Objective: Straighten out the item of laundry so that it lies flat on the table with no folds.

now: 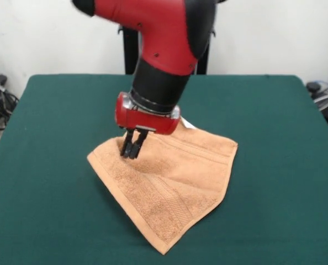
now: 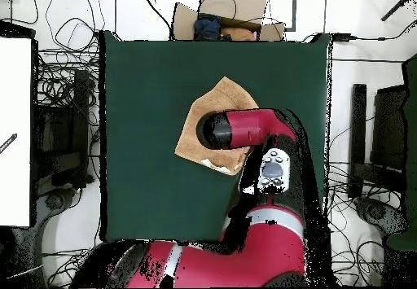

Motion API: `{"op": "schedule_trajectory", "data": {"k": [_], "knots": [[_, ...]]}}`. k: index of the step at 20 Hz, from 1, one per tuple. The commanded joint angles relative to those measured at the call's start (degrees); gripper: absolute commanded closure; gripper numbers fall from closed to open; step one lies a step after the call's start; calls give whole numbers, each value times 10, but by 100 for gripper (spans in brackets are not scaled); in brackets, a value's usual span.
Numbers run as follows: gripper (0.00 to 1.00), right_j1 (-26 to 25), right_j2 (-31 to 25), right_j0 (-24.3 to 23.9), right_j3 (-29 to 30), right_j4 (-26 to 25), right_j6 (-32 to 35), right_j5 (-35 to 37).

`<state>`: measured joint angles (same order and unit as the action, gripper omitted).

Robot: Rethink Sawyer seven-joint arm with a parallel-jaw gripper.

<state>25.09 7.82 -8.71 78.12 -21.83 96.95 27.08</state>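
The peach-orange towel (image 1: 169,182) lies near the middle of the green table (image 1: 53,138), spread in a rough diamond with one corner toward the front edge. A dark shadow runs under its left edge, so that side sits slightly raised. A white tag (image 1: 186,123) pokes out at its far edge behind the wrist. My gripper (image 1: 132,149) points down at a slight tilt near the towel's left corner, its black fingers (image 1: 127,144) pressed together with the tips in the cloth. From overhead, the red arm (image 2: 244,127) covers part of the towel (image 2: 205,115) and hides the gripper.
Bare green felt (image 2: 138,139) surrounds the towel on all sides. Off the table, a cardboard box with clothes (image 2: 220,15) sits beyond the far edge, cables (image 2: 65,90) lie on the floor, and a white board (image 2: 16,131) stands at the left.
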Motion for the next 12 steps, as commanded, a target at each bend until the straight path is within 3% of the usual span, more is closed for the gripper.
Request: {"op": "schedule_trajectory", "data": {"k": [1,12], "knots": [[100,-36,76,65,-59,-38,113,37],[100,-74,128,99,-58,-9,150,-10]]}}
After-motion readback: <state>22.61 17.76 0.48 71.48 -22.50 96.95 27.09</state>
